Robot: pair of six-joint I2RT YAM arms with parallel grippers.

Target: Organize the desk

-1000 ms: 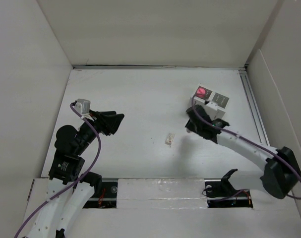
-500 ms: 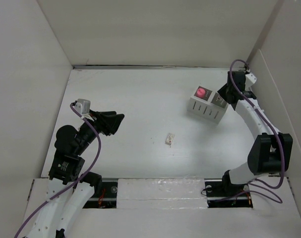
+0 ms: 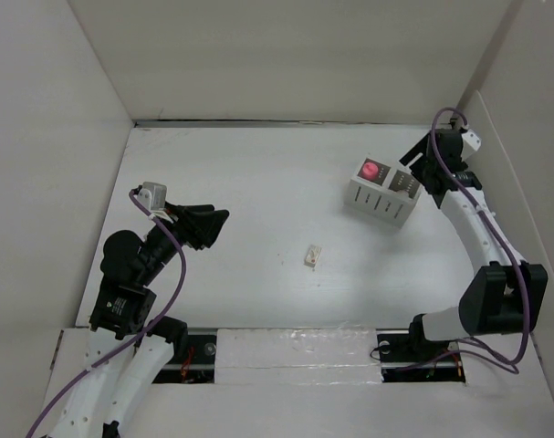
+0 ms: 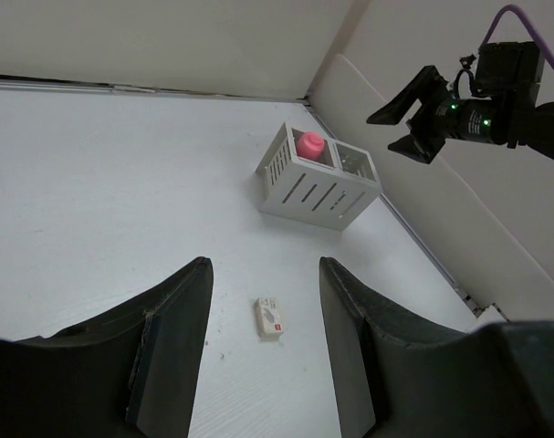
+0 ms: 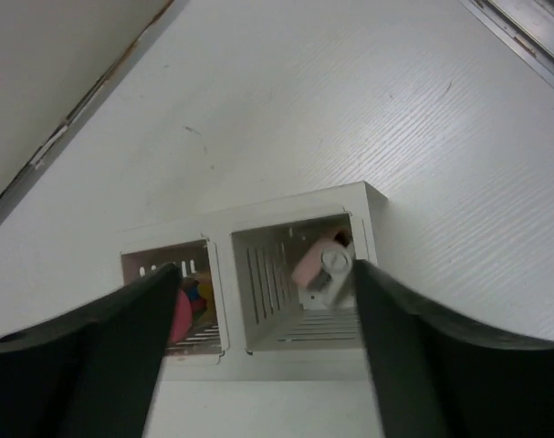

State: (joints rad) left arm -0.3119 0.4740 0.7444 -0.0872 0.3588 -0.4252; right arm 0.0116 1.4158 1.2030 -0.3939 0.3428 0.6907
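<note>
The white desk [image 3: 258, 182] holds a small white two-compartment box [image 3: 379, 202] at the right. Its left compartment holds a pink-red ball [image 3: 371, 170]. In the right wrist view the right compartment holds a small pink and white object [image 5: 320, 265]. My right gripper [image 3: 419, 164] is open and empty, raised just right of the box and looking down into it [image 5: 295, 342]. A small white eraser-like block [image 3: 311, 255] lies mid-desk. My left gripper [image 3: 208, 224] is open and empty at the left, with the block [image 4: 269, 318] ahead between its fingers [image 4: 181, 319].
White walls enclose the desk on three sides. A metal rail [image 3: 468, 196] runs along the right edge, close to the right arm. Another rail [image 3: 286, 122] runs along the far edge. The box [image 4: 318, 178] and right gripper [image 4: 423, 114] also show in the left wrist view.
My right arm swung from the near-left side of the box up and over to its far right side. The left arm, block and box have not moved.
</note>
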